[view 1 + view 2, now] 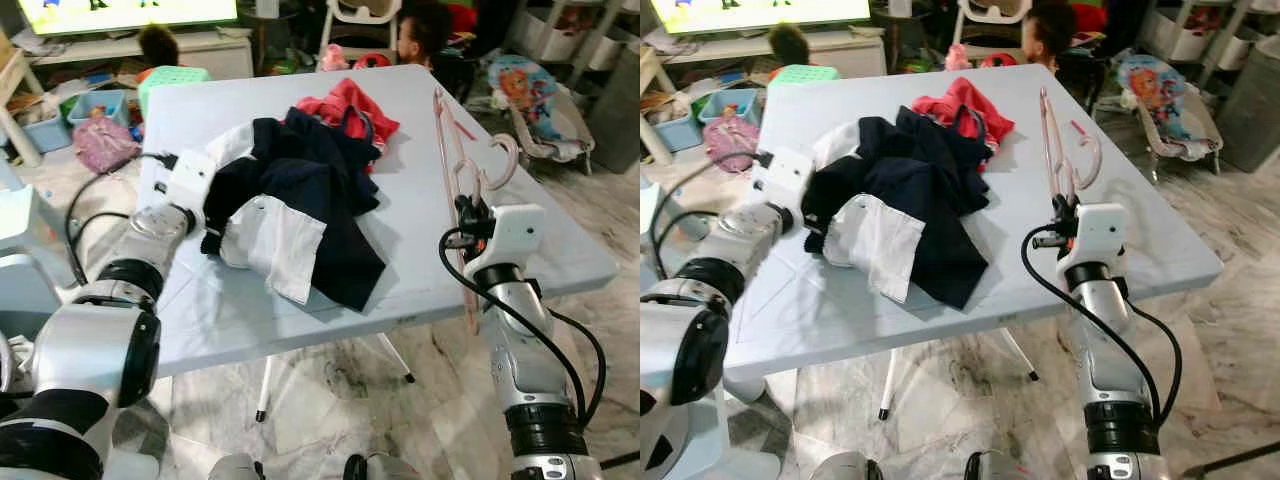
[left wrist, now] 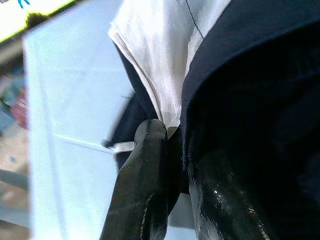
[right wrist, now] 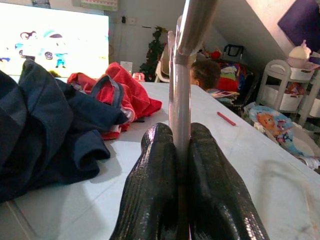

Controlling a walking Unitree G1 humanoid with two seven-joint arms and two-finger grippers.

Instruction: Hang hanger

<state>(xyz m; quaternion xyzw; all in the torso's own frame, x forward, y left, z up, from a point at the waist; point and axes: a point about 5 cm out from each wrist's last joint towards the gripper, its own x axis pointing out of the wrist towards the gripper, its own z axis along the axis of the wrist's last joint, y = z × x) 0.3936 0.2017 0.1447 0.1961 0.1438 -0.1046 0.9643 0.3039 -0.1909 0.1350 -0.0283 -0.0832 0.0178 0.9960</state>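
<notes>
Big pale blue plastic counter [image 1: 560, 240] has a crumpled navy-and-white cloth garment [image 1: 300, 200] heaped mid-top, partly covering a red fabric piece [image 1: 350, 108]. Left end effector [image 2: 172, 145] is pinched on the garment's edge. Right end effector [image 3: 181, 145] is clamped tight on the thin pink plastic hanger [image 1: 455, 165], held upright at the counter's right side.

A navy-and-white garment [image 1: 290, 215] lies heaped on the pale table [image 1: 560, 250], touching a red garment [image 1: 350, 112]. Beyond, a lit screen [image 3: 50, 42].

clothes pile [image 1: 290, 205] on table [image 1: 560, 250], hanger [image 1: 455, 165] right, perhaps upright
</notes>
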